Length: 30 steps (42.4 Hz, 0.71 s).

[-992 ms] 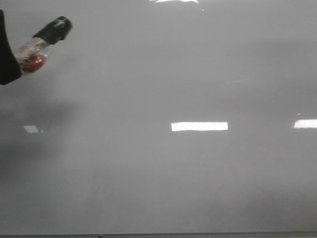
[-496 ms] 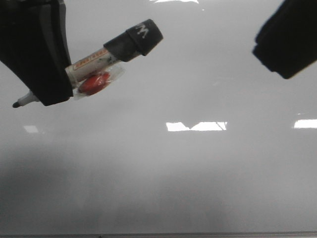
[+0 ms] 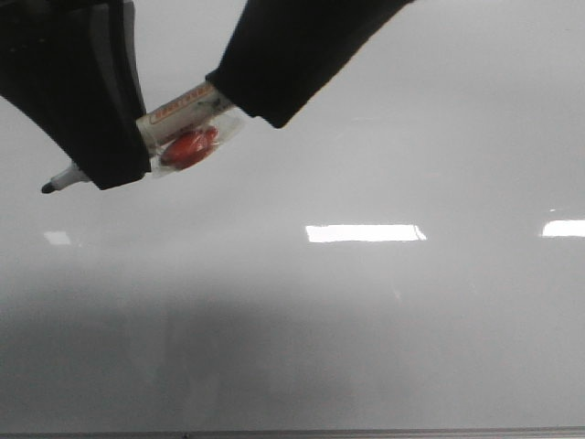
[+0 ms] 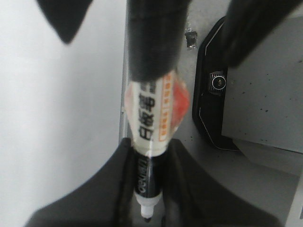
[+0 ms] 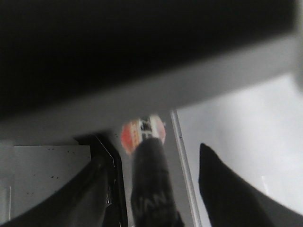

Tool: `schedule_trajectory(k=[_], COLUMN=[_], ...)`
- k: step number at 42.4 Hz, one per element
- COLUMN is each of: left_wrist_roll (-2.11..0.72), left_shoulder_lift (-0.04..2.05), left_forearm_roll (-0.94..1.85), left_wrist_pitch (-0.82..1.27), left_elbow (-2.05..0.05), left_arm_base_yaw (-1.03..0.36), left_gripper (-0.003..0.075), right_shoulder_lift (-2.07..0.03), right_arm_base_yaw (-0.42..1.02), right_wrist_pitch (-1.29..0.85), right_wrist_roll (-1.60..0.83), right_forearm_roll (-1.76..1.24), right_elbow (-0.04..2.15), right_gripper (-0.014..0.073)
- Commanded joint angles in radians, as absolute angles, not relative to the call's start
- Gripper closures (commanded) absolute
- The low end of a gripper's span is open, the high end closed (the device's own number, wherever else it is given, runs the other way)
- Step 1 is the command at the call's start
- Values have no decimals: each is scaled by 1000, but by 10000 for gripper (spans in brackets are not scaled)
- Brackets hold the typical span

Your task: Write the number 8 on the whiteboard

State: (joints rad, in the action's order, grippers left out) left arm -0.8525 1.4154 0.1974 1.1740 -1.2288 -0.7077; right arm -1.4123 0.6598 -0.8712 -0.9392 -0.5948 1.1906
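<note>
- Left gripper (image 3: 96, 169): far left, pinching the marker (image 3: 178, 128); bare tip left.
- Right gripper (image 3: 260, 96): jaws spread around the marker's black cap, which was exposed half a second ago.
- Whiteboard (image 3: 384, 311): blank; no 8; open room right and toward the near dark edge.

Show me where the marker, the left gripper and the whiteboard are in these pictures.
marker (image 3: 187, 128): front view, on its labelled barrel beside the red tag.
left gripper (image 4: 147, 177): left wrist view, between its fingertips, clamped round the marker near the tip.
whiteboard (image 3: 384, 338): front view, on a bare stretch of its glossy surface.
</note>
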Motion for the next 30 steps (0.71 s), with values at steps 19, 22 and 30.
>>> schedule_trajectory(k=[19, 22, 30], left_wrist_roll=[-829, -795, -728], left_shoulder_lift=[1380, 1380, 1380], left_forearm_roll=[212, 203, 196], left_wrist_pitch=[1093, 1079, 1078], left_elbow=[-1264, -1264, -1264], left_arm_base_yaw=[-715, -715, -715], left_gripper=[492, 323, 192], right_shoulder_lift=[-1421, -1421, -1421], right_arm_base_yaw=[666, 666, 657], right_wrist_pitch=[-884, -884, -884], right_wrist_roll=[-958, -958, -958], right_forearm_roll=[-634, -634, -634], right_elbow=[1251, 1251, 1251], right_gripper=[617, 669, 662])
